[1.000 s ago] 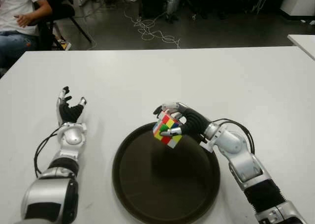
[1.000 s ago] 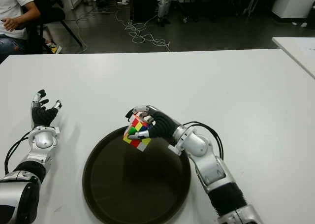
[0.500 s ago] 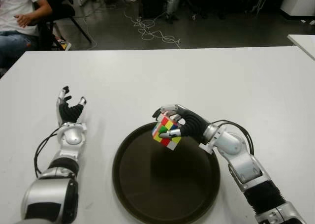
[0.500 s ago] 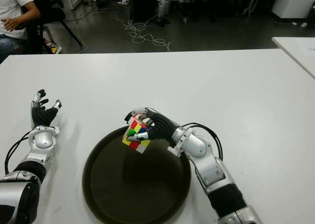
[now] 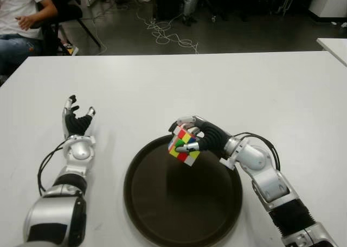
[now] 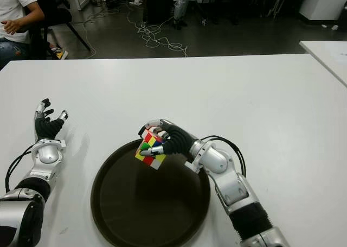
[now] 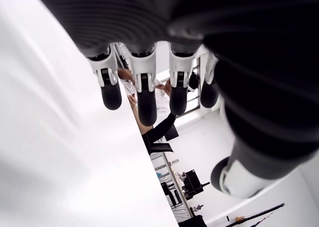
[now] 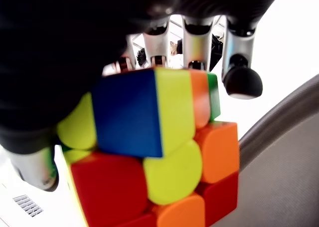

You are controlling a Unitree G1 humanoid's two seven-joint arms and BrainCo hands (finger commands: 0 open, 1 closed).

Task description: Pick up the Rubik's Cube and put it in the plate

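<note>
**Cube held over the plate's far rim**

The white table (image 5: pixel 227 84) fills most of both eye views. On its near half sits the round dark plate (image 5: pixel 162 214), nothing lying inside it. At the far left corner, about 11 o'clock from the plate, a seated person (image 5: pixel 21 13) in a white shirt shows beyond the table edge, with cables (image 5: pixel 165 32) on the floor at 12 o'clock.

The right hand (image 5: pixel 198 135) reaches in from 4 o'clock and grips the Rubik's Cube (image 5: pixel 182 144), fingers wrapped over its top and the thumb under its side. The cube is tilted, held above the plate's rim at roughly 12 o'clock; whether it touches the plate cannot be told from the eye views. The right wrist view adds what they lack: fingertips (image 8: pixel 241 82) pressed against the cube's far faces and the plate's curved rim (image 8: pixel 279 117) below.

The left hand (image 5: pixel 77 123) shows at about 10 o'clock from the plate, well apart. Its wrist view shows the fingers (image 7: pixel 142 97) extended, holding nothing.
</note>
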